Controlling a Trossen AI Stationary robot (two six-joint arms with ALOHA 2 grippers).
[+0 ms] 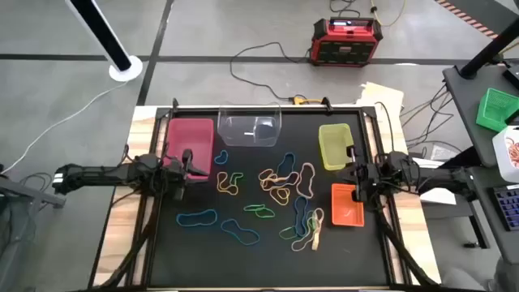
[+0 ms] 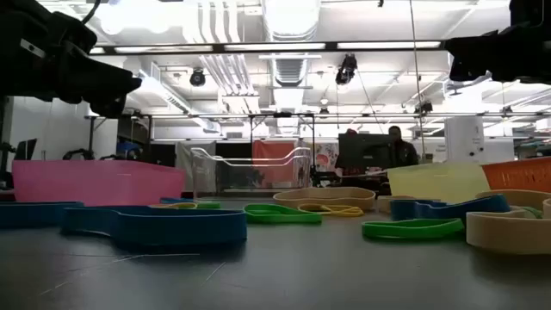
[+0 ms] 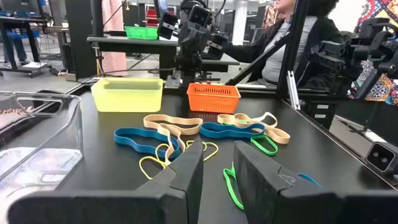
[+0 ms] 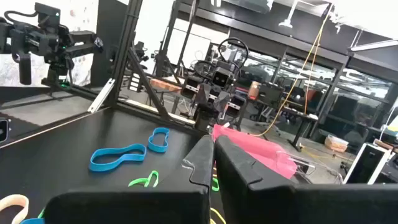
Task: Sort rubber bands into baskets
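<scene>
Many rubber bands (image 1: 276, 195) in blue, green, yellow and tan lie flat on the black table top, between four baskets. These are pink (image 1: 190, 138), clear (image 1: 249, 130), yellow-green (image 1: 334, 146) and orange (image 1: 347, 204). My left gripper (image 1: 190, 166) hangs above the table by the pink basket's near right corner. Its fingers stand a little apart in the left wrist view (image 3: 217, 171), with nothing between them. My right gripper (image 1: 354, 174) hangs between the yellow-green and orange baskets, shut and with nothing in it (image 4: 214, 158). Both point toward the table's middle.
A red-black power box (image 1: 346, 40) and cables lie on the floor beyond the far edge. A bright green crate (image 1: 496, 109) sits on a side desk at the right. Black frame rails (image 1: 268, 107) border the table. A seated person (image 3: 292, 43) shows beyond the table's right side.
</scene>
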